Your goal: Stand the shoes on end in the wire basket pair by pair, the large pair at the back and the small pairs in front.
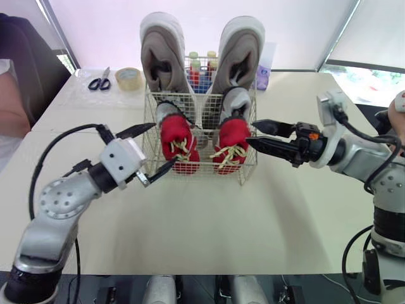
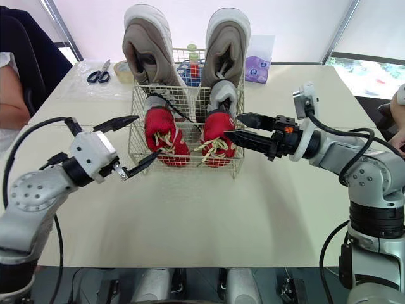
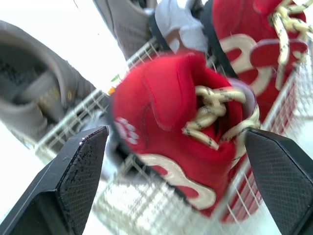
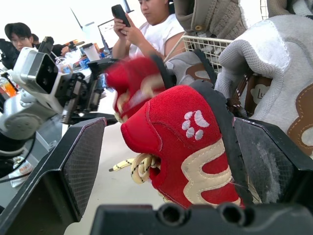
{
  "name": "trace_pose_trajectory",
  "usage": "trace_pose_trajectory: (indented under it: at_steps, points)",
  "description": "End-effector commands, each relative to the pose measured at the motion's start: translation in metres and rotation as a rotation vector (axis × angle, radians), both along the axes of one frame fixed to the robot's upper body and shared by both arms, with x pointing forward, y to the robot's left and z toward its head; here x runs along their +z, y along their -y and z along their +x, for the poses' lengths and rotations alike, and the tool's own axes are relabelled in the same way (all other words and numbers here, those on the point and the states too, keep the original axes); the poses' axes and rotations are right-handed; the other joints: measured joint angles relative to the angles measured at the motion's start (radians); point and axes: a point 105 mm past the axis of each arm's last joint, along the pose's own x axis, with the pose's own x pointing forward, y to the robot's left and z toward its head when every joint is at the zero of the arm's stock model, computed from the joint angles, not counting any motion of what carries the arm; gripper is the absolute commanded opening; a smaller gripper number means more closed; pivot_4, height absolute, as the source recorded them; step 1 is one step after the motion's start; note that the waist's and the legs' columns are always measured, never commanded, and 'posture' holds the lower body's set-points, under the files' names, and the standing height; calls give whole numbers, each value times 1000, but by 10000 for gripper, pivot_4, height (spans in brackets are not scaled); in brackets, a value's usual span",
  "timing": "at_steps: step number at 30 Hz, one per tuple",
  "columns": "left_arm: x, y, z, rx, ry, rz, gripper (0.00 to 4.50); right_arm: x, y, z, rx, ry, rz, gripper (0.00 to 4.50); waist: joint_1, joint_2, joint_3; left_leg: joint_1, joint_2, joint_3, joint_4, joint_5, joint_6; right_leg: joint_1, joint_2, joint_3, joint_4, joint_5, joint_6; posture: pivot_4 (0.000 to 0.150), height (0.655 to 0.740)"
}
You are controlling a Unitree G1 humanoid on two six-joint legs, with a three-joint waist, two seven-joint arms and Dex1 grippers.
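On the cream table (image 1: pixel 209 228) stood the wire basket (image 1: pixel 247 171), already packed in three rows. At its back, the large grey pair stood on end, soles facing back and rising well above the rim: one shoe on the left (image 1: pixel 162 54) and the other on the right (image 1: pixel 240 54). Just in front of them sat a small grey-and-white pair (image 1: pixel 236 101), and at the very front the small red pair with cream laces, the left red shoe (image 1: pixel 178 140) and the right red shoe (image 1: pixel 231 142) side by side against the front wire.

The left gripper (image 1: pixel 164 143) was at the basket's front left corner with its two black fingers spread wide and nothing held. One tip was near the left wall and the other low against the front wire, though contact with the mesh could not be made out. Its wrist view showed the left red shoe between the fingers (image 3: pixel 73 171), behind the wire.

The right gripper (image 1: pixel 249 132) pointed at the basket's right side, level with the right red shoe. Its fingers were moderately apart and empty, and whether the tips touched the wire could not be told.

Behind the basket were bottles (image 1: pixel 201 66), a purple packet (image 1: pixel 263 77), a roll of tape (image 1: pixel 129 78) and scissors (image 1: pixel 99 81). A seated person (image 4: pixel 151 24) across the table held a phone (image 4: pixel 120 13).
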Motion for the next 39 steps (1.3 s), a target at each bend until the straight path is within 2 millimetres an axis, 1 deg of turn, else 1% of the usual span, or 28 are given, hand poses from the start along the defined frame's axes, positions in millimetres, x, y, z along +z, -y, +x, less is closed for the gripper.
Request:
trace_pose_trajectory:
  at_steps: [1,3,6,7,10,13,15,16,19,24,26,28,32,39]
  points:
    - [20,-5,-17,-26,-14,-15,44540,8,2,-5,9,47,5,45000,0,0,0,0,0,0,0,0,0,0,0,0,0,0,0,1500,7357]
    - [21,-9,-27,-53,-92,2,44540,7,5,-7,17,42,-16,45000,0,0,0,0,0,0,0,0,0,0,0,0,0,0,0,1500,7357]
    - [24,-17,-42,-90,-239,9,44540,14,15,-8,16,47,-14,45000,0,0,1,0,0,0,0,0,0,0,0,0,0,0,1,1500,7357]
    - [20,-21,-48,-95,-326,12,44540,17,18,-8,15,50,-13,45000,0,1,1,0,0,0,0,0,0,0,0,0,0,0,0,1500,7357]
    - [14,-38,-57,-73,-491,-14,44540,21,28,-9,11,53,-26,45000,-1,2,2,0,0,0,0,0,0,0,0,0,-1,-1,0,1500,7357]
    - [16,-62,-62,-32,-625,-173,44540,18,45,-12,-2,22,-69,45000,0,4,3,1,0,0,0,0,0,0,1,0,-1,-1,1,1500,7357]
    - [8,-77,-65,22,-713,-232,44540,10,59,-7,-58,8,-140,45000,0,4,3,1,0,-1,0,0,0,0,0,0,-1,-3,3,1500,7357]
    - [5,-81,-67,44,-734,-237,44540,8,63,-6,-70,3,-164,45000,0,4,3,1,0,-1,0,0,0,0,0,0,-1,-4,4,1500,7357]
    - [-13,-97,-63,178,-765,-237,44540,-5,70,-7,-74,-28,-252,45000,0,5,3,1,-1,0,-1,0,-1,0,-1,0,-2,-5,3,1500,7357]
    - [-37,-104,-68,234,-827,-259,44540,-29,76,-6,-83,-81,-326,45000,-1,5,3,1,0,0,-2,0,-1,0,-1,1,-2,-4,-3,1500,7357]
    - [-52,-110,-71,255,-880,-273,44540,-40,77,-9,-79,-102,-350,45000,0,6,3,1,0,1,-2,0,-1,-1,-2,1,-2,-4,-3,1500,7357]
    - [-61,-115,-73,274,-897,-287,44540,-47,77,-11,-74,-117,-351,45000,0,6,3,1,0,1,-2,-1,-1,-1,-2,1,-2,-4,-4,1500,7357]
    - [-65,-122,-71,305,-874,-357,44540,-52,79,-8,-75,-125,-356,45000,0,6,3,1,0,1,-2,-1,-1,-1,-2,1,-2,-4,-4,1500,7357]
    - [-69,-128,-67,355,-826,-407,44540,-51,80,1,-76,-117,-365,45000,0,6,3,1,0,1,-2,-1,-1,-2,-2,1,-3,-4,-5,1500,7357]
